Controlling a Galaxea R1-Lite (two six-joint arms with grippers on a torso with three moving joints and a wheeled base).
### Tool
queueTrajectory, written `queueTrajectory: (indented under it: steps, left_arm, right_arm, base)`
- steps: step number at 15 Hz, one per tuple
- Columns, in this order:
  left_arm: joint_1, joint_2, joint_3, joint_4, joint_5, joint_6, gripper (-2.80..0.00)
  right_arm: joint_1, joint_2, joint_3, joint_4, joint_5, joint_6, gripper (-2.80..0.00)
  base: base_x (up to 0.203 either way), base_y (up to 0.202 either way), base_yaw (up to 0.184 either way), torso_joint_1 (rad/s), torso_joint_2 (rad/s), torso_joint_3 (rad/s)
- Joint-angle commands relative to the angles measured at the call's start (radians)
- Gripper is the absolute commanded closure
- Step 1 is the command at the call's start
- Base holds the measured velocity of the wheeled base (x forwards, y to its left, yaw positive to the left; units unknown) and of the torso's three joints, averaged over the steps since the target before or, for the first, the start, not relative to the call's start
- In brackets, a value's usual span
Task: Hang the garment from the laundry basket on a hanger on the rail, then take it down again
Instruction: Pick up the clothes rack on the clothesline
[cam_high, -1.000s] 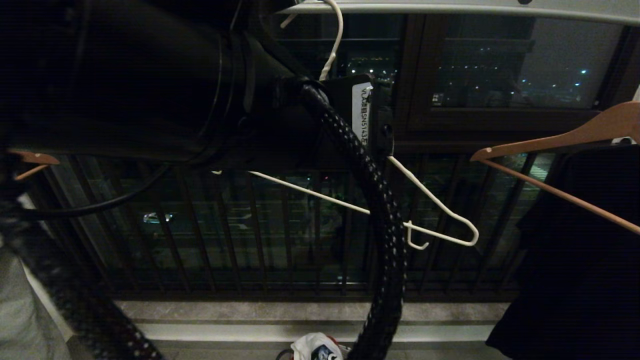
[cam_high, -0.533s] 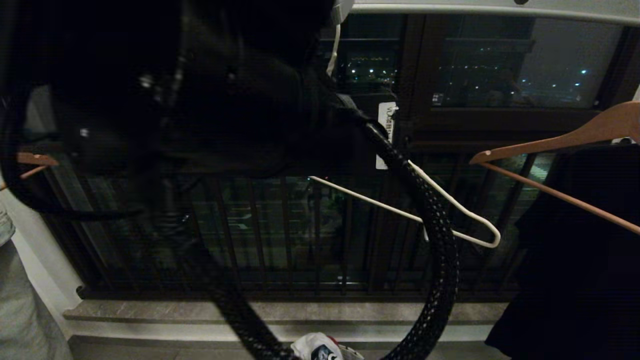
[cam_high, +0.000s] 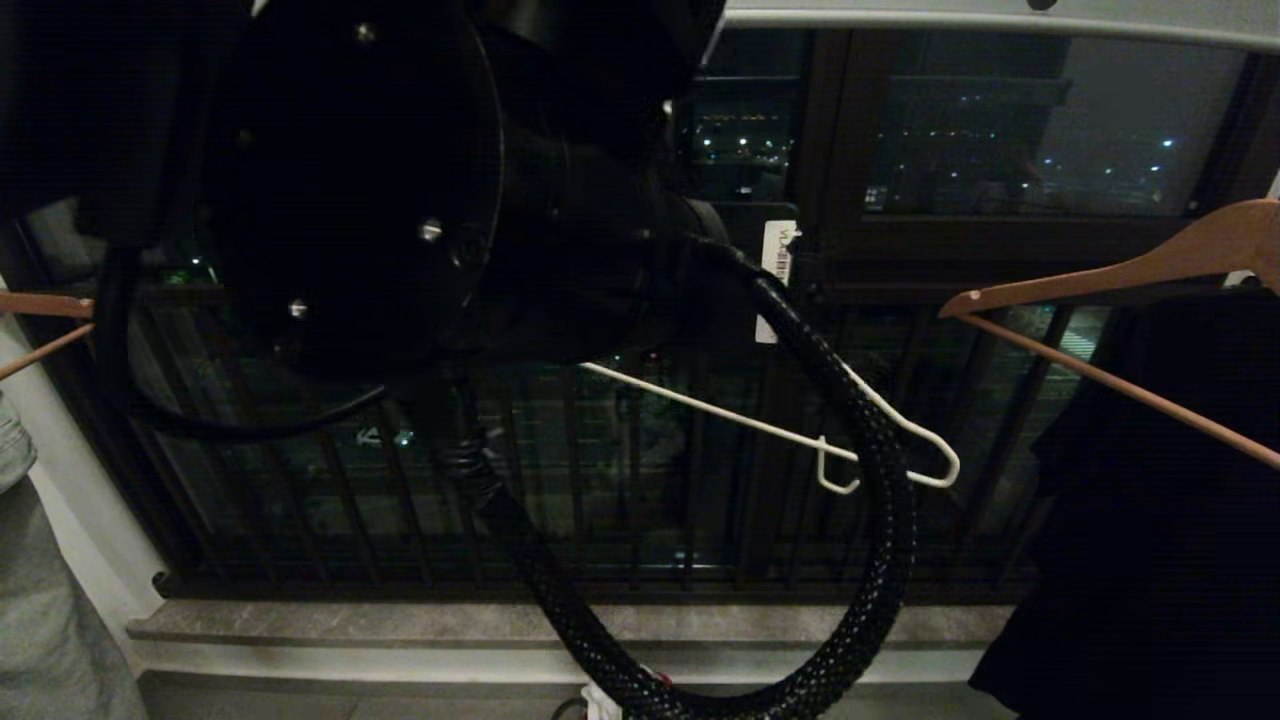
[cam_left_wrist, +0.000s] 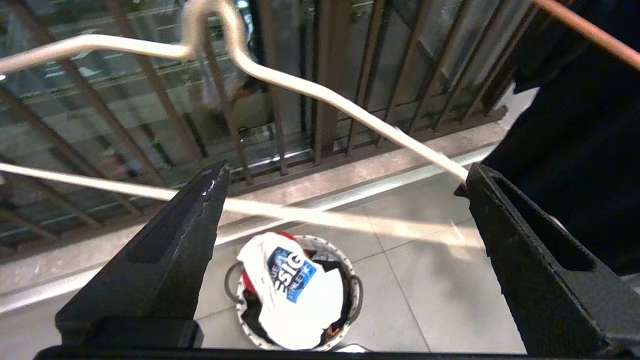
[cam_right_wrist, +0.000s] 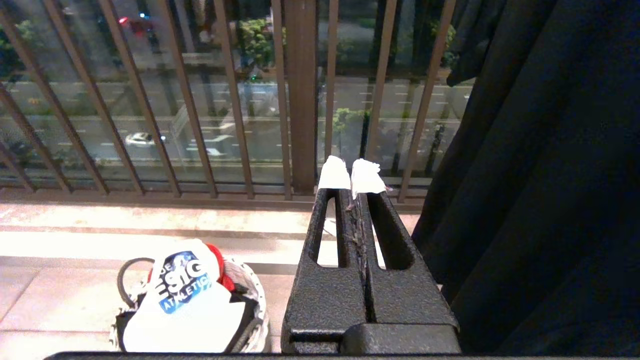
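Observation:
The white T-shirt garment (cam_left_wrist: 292, 290) with its blue chest graphic lies on top of the round white lattice laundry basket (cam_left_wrist: 353, 295) on the floor; the right wrist view shows the garment (cam_right_wrist: 185, 300) and the basket (cam_right_wrist: 252, 295) too. The white wire hanger (cam_high: 760, 428) hangs tilted below the pale rail (cam_high: 980, 18), its hook hidden behind my left arm (cam_high: 400, 200). My left gripper (cam_left_wrist: 345, 172) is open, high above the basket. The hanger (cam_left_wrist: 320, 92) runs close in front of its fingertips, and nothing is held. My right gripper (cam_right_wrist: 350, 172) is shut and empty.
A brown wooden hanger (cam_high: 1100, 272) carries a large black garment (cam_high: 1150, 520) at the right. Another wooden hanger end (cam_high: 40, 305) shows at the left. The dark balcony railing (cam_high: 600, 480) and a stone ledge (cam_high: 400, 625) lie ahead. Grey clothing (cam_high: 40, 600) is at the left edge.
My left arm has turned and now covers the hanger's hook at the rail. The hanger has swung a little sideways. The braided cable loop has dropped over the basket.

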Motion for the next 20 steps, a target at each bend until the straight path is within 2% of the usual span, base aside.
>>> queueTrajectory:
  steps: [1, 4, 9, 11, 13, 15, 20]
  left_arm:
    - [0.005, -0.030, 0.012, 0.004, 0.004, -0.002, -2.80]
    - [0.020, -0.035, 0.026, 0.006, 0.029, -0.001, -2.80]
    - [0.042, -0.122, 0.142, 0.005, 0.032, -0.002, -2.80]
    - [0.044, -0.169, 0.153, 0.006, 0.023, -0.004, -2.80]
    - [0.004, -0.214, 0.154, 0.032, 0.018, -0.007, -2.80]
    - [-0.019, -0.241, 0.148, 0.073, 0.015, -0.057, -2.80]
    - [-0.036, -0.211, 0.102, 0.067, -0.008, -0.066, -2.80]
  right_arm:
    - [0.000, 0.001, -0.001, 0.001, 0.001, 0.000, 0.00]
    - [0.000, 0.001, -0.001, 0.001, 0.000, 0.000, 0.00]
    - [0.000, 0.001, -0.001, 0.001, 0.000, 0.000, 0.00]
    - [0.000, 0.001, -0.001, 0.001, 0.001, -0.001, 0.00]
    - [0.000, 0.001, -0.001, 0.001, 0.000, -0.001, 0.00]
    - [0.000, 0.001, -0.001, 0.001, 0.000, -0.001, 0.00]
    - [0.000, 0.001, -0.001, 0.001, 0.000, -0.001, 0.00]
  base:
    - [0.000, 0.000, 0.000, 0.000, 0.00, 0.000]
    - [0.000, 0.000, 0.000, 0.000, 0.00, 0.000]
    - [0.000, 0.000, 0.000, 0.000, 0.00, 0.000]
    - [0.000, 0.000, 0.000, 0.000, 0.00, 0.000]
    - [0.000, 0.000, 0.000, 0.000, 0.00, 0.000]
    - [0.000, 0.000, 0.000, 0.000, 0.00, 0.000]
    - [0.000, 0.000, 0.000, 0.000, 0.00, 0.000]
